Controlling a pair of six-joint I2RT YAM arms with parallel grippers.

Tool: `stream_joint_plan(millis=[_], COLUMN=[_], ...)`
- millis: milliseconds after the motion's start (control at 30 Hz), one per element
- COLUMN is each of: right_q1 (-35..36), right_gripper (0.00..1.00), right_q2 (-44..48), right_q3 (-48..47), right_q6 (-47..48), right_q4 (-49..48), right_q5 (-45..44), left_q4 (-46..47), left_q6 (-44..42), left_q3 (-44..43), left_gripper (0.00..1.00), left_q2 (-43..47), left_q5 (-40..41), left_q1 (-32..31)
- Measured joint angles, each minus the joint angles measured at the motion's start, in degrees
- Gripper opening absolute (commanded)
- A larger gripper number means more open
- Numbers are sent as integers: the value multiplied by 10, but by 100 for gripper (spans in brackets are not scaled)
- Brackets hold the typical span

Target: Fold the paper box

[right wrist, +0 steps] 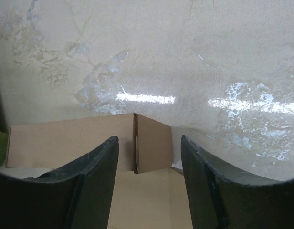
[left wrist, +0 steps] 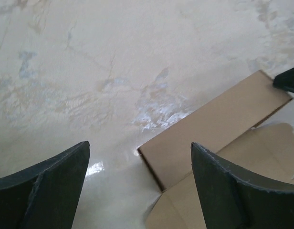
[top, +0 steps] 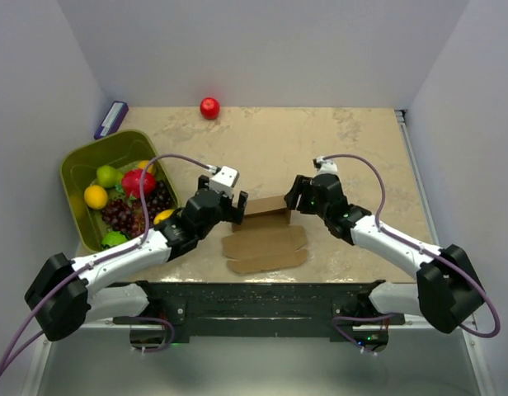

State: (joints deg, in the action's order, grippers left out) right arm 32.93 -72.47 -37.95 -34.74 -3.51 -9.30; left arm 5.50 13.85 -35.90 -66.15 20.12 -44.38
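Both grippers have their jaws spread wide and neither has closed on anything. The left gripper (top: 237,206) straddles the near corner of the box's (top: 266,243) raised back panel, and the right gripper (top: 293,196) straddles the panel's other end, where a short flap turns a corner (whether any finger touches the cardboard, I cannot tell). The rest of the box lies flat on the table (top: 336,140) between the arms, flaps spread toward the bases. At the left a green bin (top: 79,169) holds fruit (top: 122,213): grapes, a lemon, green and red pieces. A red ball (top: 209,108) sits by the far wall, well apart from the box.
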Motion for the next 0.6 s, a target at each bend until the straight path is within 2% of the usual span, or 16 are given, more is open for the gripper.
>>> stream_joint_plan(millis=[33, 133, 267, 600], right_q1=[0, 0, 0, -5], right_gripper=[74, 81, 85, 87], right_q2=[3, 27, 81, 175], right_q3=[-8, -33, -48, -48], right_q6=[4, 15, 23, 29], right_q4=[11, 48, 82, 139], right_q5=[0, -2, -6, -19], left_q4=[8, 30, 43, 54], left_q6=[-17, -70, -126, -207], left_q3=[-5, -17, -24, -42], left_gripper=[91, 92, 93, 95], left_q2=[0, -8, -41, -133], left_q5=[3, 5, 6, 26], left_q1=[-14, -63, -97, -110])
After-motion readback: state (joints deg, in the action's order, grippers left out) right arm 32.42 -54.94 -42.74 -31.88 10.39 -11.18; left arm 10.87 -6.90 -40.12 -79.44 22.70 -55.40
